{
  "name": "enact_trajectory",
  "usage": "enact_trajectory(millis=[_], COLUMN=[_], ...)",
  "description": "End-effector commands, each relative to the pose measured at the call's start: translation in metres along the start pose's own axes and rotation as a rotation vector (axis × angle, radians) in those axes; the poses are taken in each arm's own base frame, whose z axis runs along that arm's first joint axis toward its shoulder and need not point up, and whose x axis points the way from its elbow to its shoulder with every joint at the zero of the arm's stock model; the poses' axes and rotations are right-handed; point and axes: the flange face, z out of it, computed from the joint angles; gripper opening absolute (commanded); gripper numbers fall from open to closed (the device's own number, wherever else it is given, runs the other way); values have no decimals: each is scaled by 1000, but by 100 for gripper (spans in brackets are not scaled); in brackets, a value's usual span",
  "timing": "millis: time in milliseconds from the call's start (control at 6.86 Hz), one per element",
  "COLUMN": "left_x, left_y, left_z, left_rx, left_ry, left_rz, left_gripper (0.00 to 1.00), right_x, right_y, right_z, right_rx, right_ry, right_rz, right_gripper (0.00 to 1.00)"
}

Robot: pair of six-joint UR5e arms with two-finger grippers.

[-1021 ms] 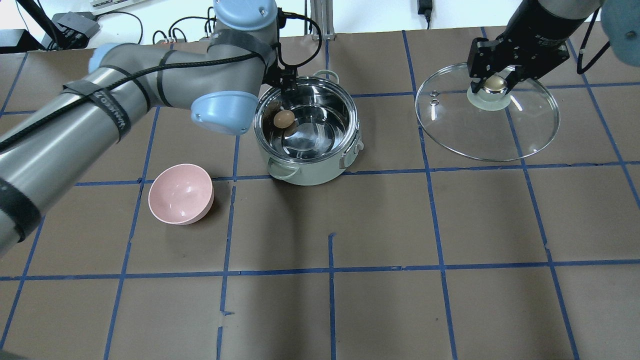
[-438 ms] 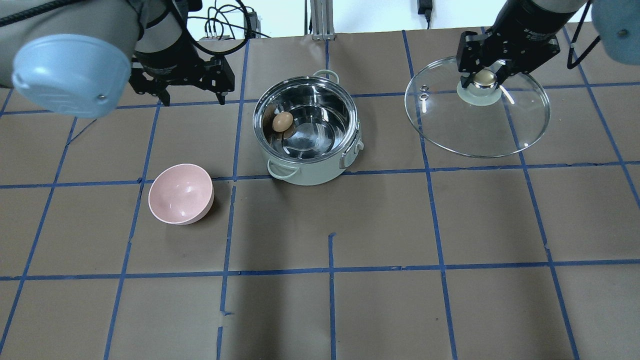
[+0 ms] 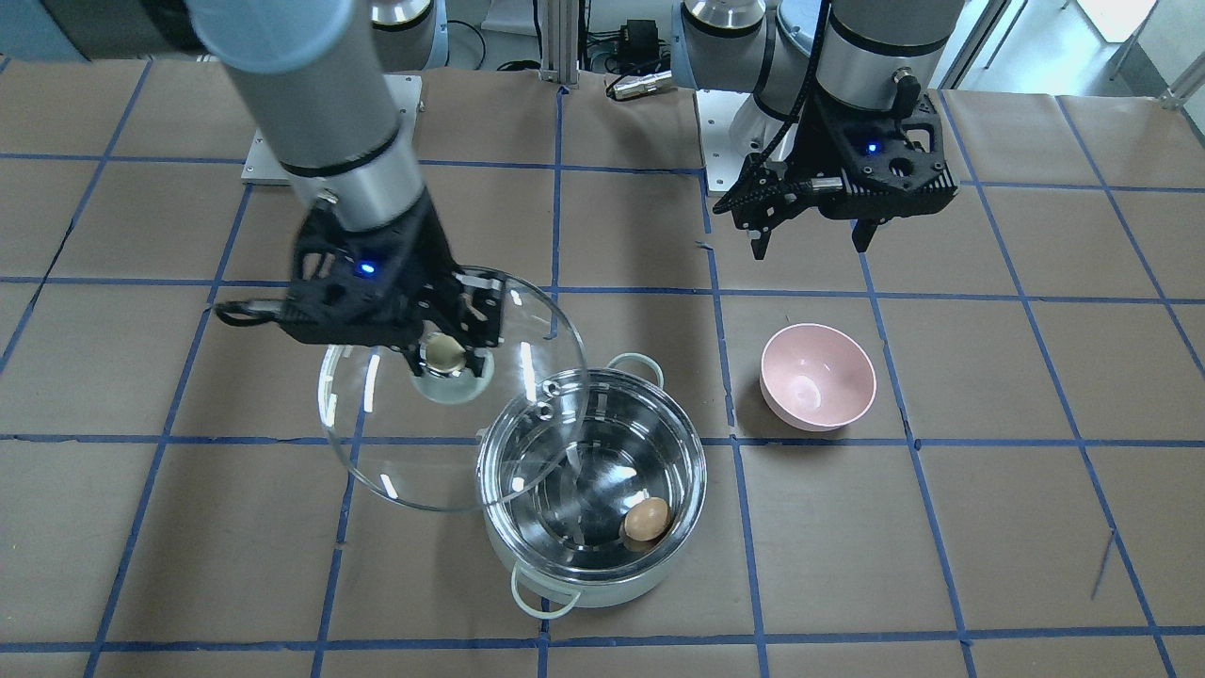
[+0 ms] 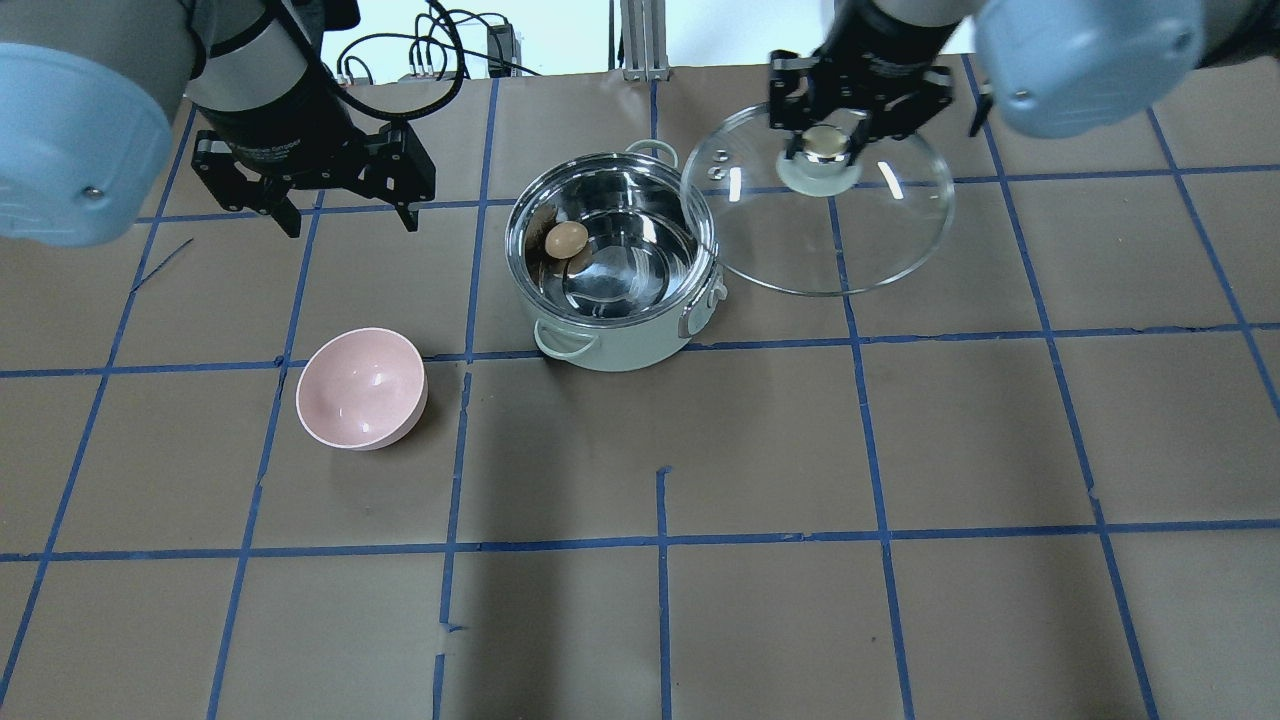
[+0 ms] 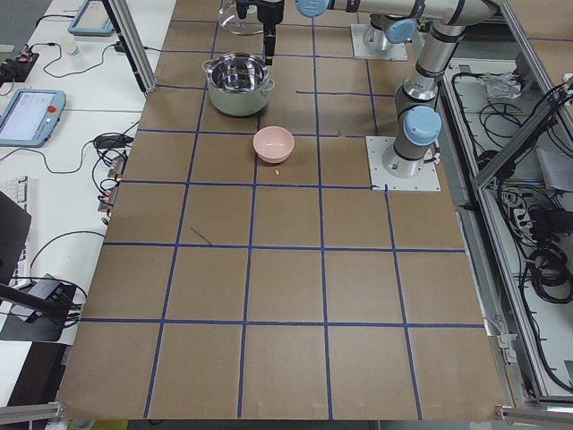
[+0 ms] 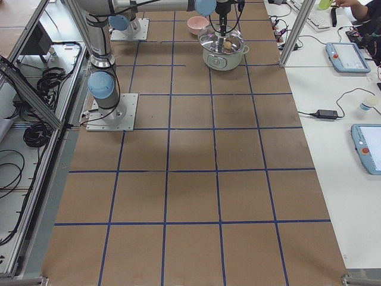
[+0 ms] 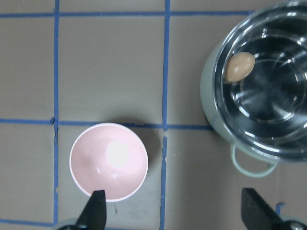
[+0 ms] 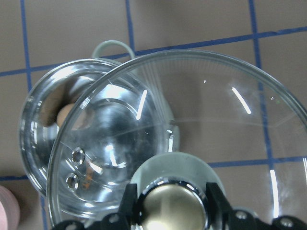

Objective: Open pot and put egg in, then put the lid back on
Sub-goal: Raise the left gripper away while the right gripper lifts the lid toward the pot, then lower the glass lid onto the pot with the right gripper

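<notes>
Glass lid [image 4: 850,240] has swung across, now overlapping the pot [image 4: 620,352].

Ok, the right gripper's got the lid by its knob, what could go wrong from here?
The lid hangs by its knob alone in the right gripper, so it might swing or slip. Its edge overlaps the rim of the pot; too low, it could clip and shove it, rolling the loose egg.

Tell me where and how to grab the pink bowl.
Grip the pink bowl by its thin rim, coming straight down from above with one of the jaws inside and one outside. It sits upright, open and empty. The rounded, smooth outer wall would likely slip in a side pinch.
</notes>
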Motion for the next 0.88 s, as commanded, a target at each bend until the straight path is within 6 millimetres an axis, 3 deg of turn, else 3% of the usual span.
enact_trajectory(millis=[0,438,729], left_x=[-1,-3,-4], left_y=[1,0,-1], left_z=[-5,-7,-8], left_rx=[7,18,19], left_ry=[2,-11,-10], left_rz=[-1,-2,27], left_gripper=[100,100,100], right_x=[-57,-73,-80], right_y=[-6,-6,-1], right_z=[51,82,88], right_rx=[14,25,24], right_ry=[-28,-44,-46], right_rz=[23,34,21], right_gripper=[10,11,15])
